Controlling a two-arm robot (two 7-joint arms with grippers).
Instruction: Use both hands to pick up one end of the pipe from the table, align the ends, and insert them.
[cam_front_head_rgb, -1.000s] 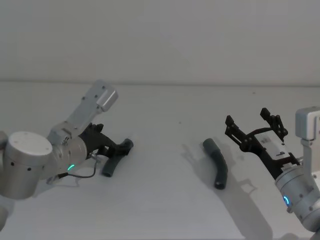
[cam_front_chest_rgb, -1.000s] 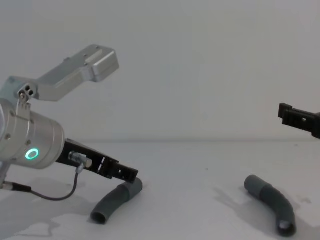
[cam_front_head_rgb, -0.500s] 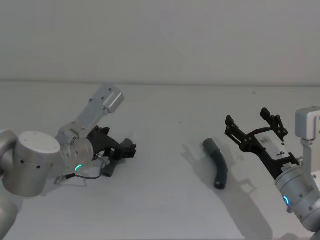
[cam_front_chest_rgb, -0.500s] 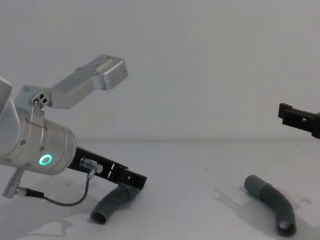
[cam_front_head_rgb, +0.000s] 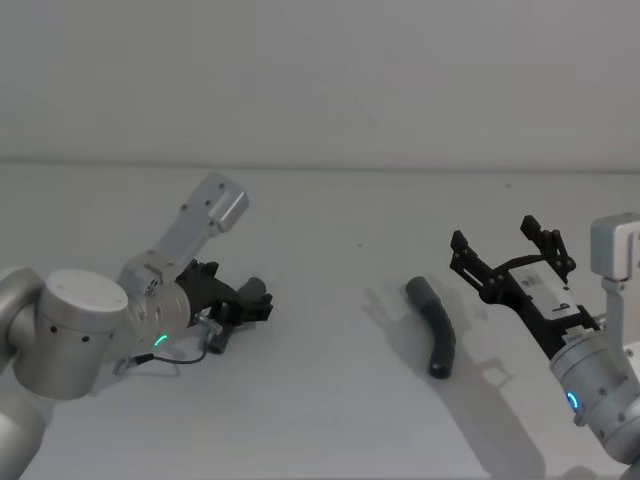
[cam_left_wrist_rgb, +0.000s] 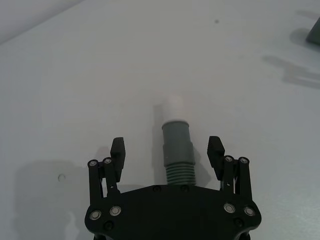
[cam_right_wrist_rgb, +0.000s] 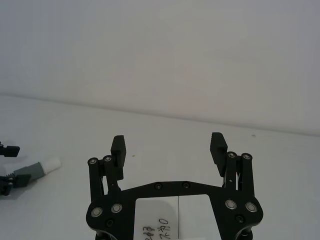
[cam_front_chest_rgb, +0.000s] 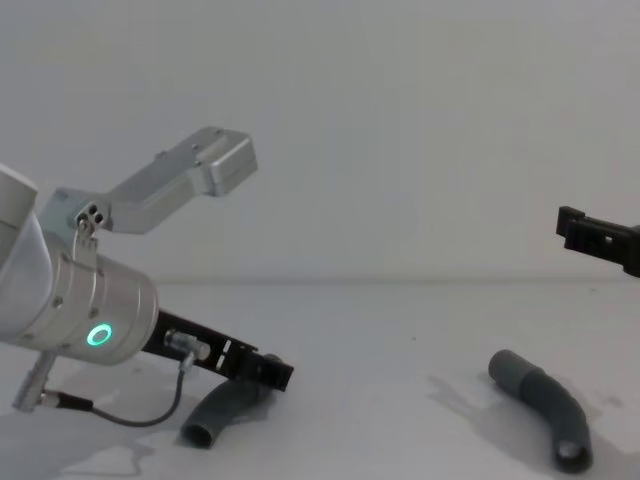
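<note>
White-tipped pipe piece (cam_left_wrist_rgb: 177, 145) lies on table (cam_left_wrist_rgb: 75, 75). Left gripper (cam_left_wrist_rgb: 167, 146) straddles it, fingers spread, not touching. Close squarely on ribbed section and keep your grip clear of pale tip (cam_left_wrist_rgb: 175, 106). Socket pipe piece (cam_front_head_rgb: 434, 325) lies well right of it. Right gripper (cam_front_head_rgb: 500, 240) hangs farther right, raised, spread wide, empty.

Lab setup (likely): bare table (cam_front_head_rgb: 330, 430), blank wall (cam_front_head_rgb: 330, 70).
</note>
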